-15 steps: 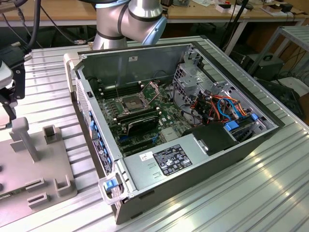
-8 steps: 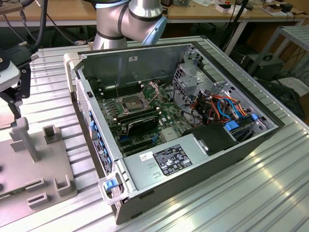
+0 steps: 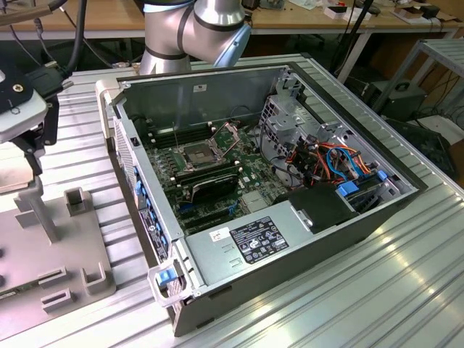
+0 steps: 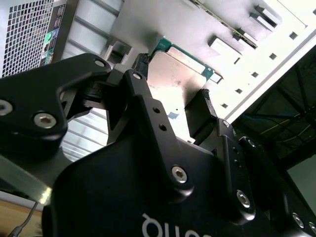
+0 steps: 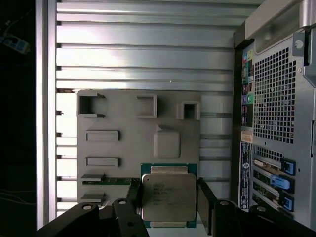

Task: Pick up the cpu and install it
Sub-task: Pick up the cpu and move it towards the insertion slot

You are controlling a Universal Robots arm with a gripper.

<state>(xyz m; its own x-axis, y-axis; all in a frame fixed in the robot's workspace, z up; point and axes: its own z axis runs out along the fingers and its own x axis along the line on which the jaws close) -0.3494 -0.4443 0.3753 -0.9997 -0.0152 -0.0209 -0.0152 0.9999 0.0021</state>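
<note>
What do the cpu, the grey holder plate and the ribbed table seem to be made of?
The cpu: a matte silver-grey metal lid, faintly scuffed, on a green board edge that is likely fibreglass. The holder plate: an even, dull grey with no shine, so probably plastic, though painted metal is possible. The table: bare ribbed metal, likely aluminium, judging by its bright, streaked reflections.

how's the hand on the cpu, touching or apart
Touching: in the first wrist view the hand has its fingers against both side edges of the cpu, no gap.
</note>
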